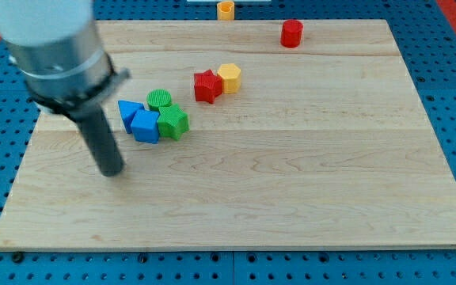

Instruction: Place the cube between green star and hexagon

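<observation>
Resting on the wooden board [307, 182], my tip [114, 172] is seen at seven o'clock of the blue cube [145, 127], apart from it; no fingers are carried. The cube is pressed against the green star [173, 123], with a blue triangular block [129, 111] and green cylinder [159, 99] crowded in. The yellow hexagon [229, 77] is found at two o'clock, touching a red star [207, 85].

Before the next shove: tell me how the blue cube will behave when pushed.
The blue cube sits on a flat face, so it probably slides rather than rolls. It touches the green star, so that likely moves too. My tip is at its lower left; an off-centre push may turn it.
</observation>
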`<control>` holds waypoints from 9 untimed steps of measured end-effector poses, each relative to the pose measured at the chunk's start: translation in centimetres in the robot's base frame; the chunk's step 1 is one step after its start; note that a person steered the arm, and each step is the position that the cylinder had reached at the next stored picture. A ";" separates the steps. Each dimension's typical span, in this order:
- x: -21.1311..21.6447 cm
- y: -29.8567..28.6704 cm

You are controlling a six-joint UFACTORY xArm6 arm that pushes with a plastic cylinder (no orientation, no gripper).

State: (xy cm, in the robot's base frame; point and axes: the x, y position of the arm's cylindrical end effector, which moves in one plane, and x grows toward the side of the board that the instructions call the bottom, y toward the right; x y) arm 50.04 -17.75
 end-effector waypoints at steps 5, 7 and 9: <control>-14.2 15.6; -9.3 13.0; -15.2 16.5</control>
State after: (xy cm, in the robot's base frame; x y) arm 34.84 -1.24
